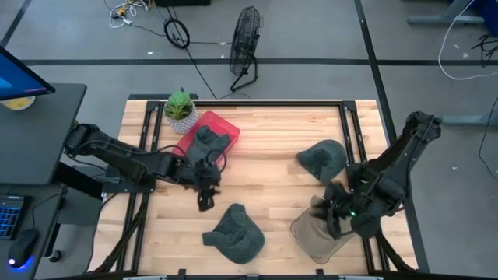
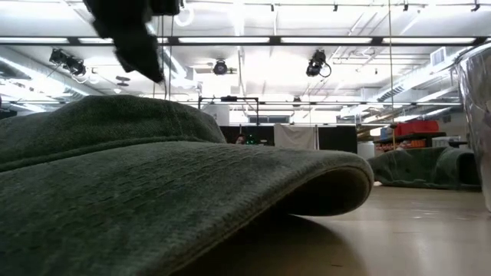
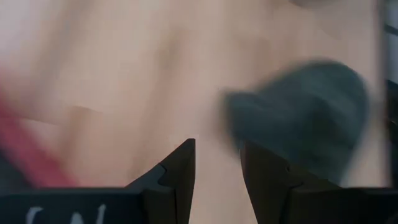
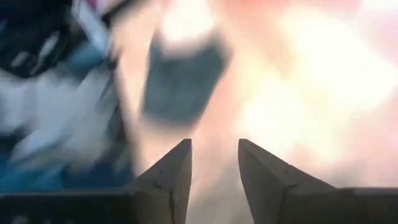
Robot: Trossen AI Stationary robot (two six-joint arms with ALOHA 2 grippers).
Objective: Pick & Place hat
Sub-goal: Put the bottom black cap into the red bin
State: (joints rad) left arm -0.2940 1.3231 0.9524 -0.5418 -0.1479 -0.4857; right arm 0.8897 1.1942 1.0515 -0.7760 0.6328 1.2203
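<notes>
A pale wooden table (image 1: 264,155) on a grey workshop floor, ceiling strip lights and racks far behind in the low view. Left gripper (image 1: 205,199) near mid-table, just in front of the red bin (image 1: 220,124) — jaws at a narrow gap with nothing between them, bare wood showing through in the left wrist view, a dark hat blurred beyond the tips. Right gripper (image 1: 334,220) at the front right corner, over a clear plastic bin; jaws likewise narrowly apart and empty, the scene past them too smeared to read. Outward from the left gripper: one dark hat (image 1: 205,141) resting in the red bin, its edge over the bin's front lip. Still loose on the table: a green hat (image 1: 233,232) near the front edge, filling the low view, and a grey-green hat (image 1: 323,159) right of centre, just behind the right arm. A potted plant (image 1: 180,109) beside the bin's back corner, a standing fan (image 1: 246,43) on the floor beyond. By this layout, probably one hat placed and two left — if the bin is the goal, which the task line does not say. Neither arm carrying anything now. Nearest next pick for the left arm, by position: the green hat just ahead of its jaws.
</notes>
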